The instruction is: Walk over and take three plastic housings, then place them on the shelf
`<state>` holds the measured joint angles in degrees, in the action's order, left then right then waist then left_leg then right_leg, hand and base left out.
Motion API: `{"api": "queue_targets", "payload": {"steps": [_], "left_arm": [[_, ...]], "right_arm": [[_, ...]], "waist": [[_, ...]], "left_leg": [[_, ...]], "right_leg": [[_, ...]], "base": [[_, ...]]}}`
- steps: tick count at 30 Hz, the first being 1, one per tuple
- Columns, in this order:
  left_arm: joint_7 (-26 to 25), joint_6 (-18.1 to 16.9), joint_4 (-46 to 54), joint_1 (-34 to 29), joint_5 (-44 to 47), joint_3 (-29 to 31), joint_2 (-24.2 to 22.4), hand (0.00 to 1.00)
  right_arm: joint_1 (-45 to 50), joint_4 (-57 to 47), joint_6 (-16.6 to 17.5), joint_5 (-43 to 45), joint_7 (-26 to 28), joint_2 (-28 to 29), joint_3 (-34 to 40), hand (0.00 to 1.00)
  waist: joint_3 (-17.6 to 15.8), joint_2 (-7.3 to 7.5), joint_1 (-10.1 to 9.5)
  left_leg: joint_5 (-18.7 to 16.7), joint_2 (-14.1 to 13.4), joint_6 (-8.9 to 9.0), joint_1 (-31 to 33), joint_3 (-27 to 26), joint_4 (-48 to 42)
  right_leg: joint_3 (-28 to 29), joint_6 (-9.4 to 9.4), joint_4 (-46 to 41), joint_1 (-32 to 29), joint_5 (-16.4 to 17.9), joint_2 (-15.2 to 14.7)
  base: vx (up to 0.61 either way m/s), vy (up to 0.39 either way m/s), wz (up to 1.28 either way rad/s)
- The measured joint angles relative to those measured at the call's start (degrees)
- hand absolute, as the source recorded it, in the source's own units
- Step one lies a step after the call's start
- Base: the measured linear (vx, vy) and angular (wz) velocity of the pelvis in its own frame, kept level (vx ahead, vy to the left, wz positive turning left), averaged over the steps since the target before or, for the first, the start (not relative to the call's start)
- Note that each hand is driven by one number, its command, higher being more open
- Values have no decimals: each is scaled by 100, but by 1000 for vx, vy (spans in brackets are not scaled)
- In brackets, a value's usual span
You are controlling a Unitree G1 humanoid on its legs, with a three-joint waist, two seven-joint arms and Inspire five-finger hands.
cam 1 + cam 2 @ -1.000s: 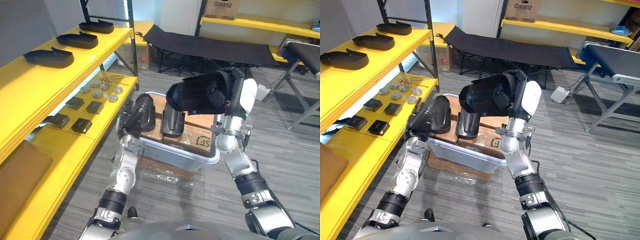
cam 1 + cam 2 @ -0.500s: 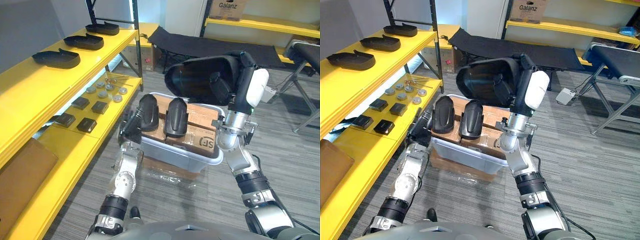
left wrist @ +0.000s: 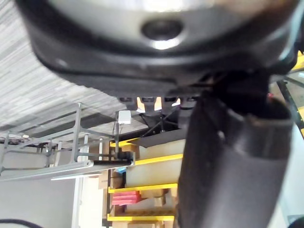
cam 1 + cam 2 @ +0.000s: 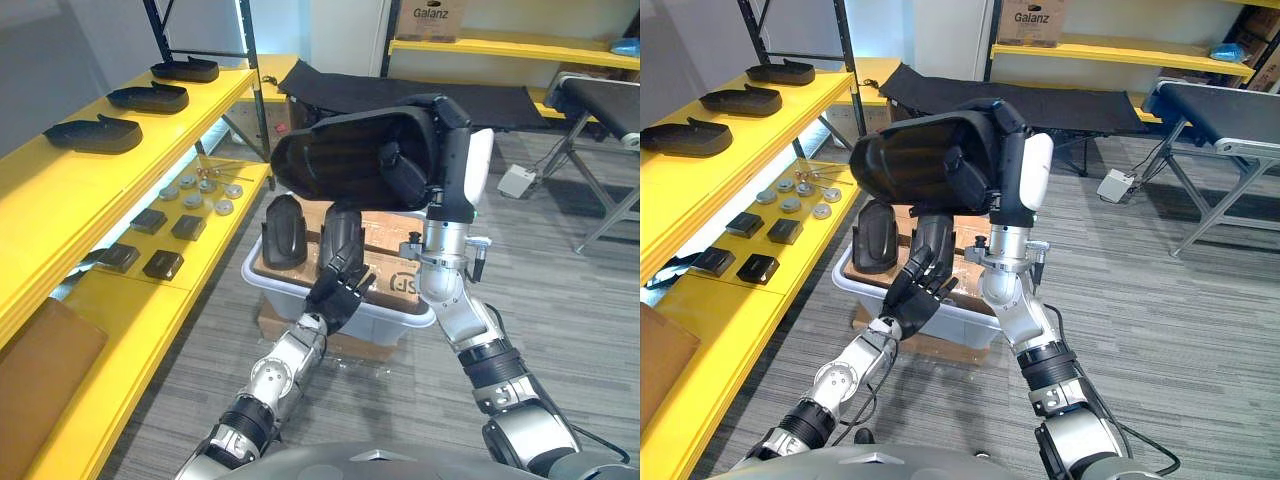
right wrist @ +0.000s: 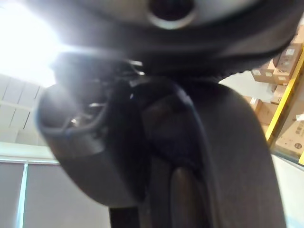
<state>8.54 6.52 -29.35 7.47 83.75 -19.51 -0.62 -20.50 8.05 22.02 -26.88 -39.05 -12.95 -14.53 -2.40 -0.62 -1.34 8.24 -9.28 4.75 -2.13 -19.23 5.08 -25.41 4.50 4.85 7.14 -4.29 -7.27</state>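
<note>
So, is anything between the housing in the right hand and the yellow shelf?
Nothing visible blocks it. The right hand holds the housing raised above the bin, with open air toward the yellow shelf on the robot's left. The left hand sits lower, by the bin.

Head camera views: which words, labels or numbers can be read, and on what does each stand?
Cardboard box on the far shelf: one dark printed word, not transcribed here.
Cardboard in the white bin: a dark mark, partly hidden.
Housing in the right hand: no print seen.
</note>
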Motion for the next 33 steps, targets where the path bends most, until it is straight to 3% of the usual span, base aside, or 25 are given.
{"api": "queue_targets", "payload": {"steps": [5, 11, 15, 27, 33], "left_arm": [[255, -343, -54, 177, 776, -16, 6, 100], [967, -837, -51, 236, 2264, 37, -11, 100], [1264, -1057, -49, 238, 2673, 136, -9, 100], [1359, -1175, 181, 238, 2867, 125, -72, 100], [1491, -1154, 303, 238, 2904, 144, -80, 100]], "right_arm": [[6, 1, 12, 60, 117, 65, -270, 0], [224, 22, 236, 65, -38, 268, -352, 0], [383, 38, 252, 63, -54, 287, -422, 0], [589, 117, 254, 296, -199, 465, -509, 0], [627, 116, 253, 309, -284, 608, -550, 0]], "waist": [[2, 36, -13], [6, 88, -3], [7, 131, 0], [9, 323, 4], [9, 325, 5]], "left_leg": [[-23, -31, 34, -4, -3, 0], [-16, -31, 22, -12, -9, -3], [-17, -31, 22, -23, -20, -13], [-48, -33, 48, -32, -8, -1], [-51, -33, 52, -31, -4, -1]], "right_leg": [[7, -17, 0, -1, 27, 29], [8, -34, -1, 0, 26, 29], [21, -35, -1, 6, 25, 28], [18, -35, -1, 21, 26, 28], [9, -38, 0, 23, 32, 27]], "base": [[35, -7, -1], [57, -1, -1], [48, 0, -2], [3, 0, 0], [0, 0, 0]]}}
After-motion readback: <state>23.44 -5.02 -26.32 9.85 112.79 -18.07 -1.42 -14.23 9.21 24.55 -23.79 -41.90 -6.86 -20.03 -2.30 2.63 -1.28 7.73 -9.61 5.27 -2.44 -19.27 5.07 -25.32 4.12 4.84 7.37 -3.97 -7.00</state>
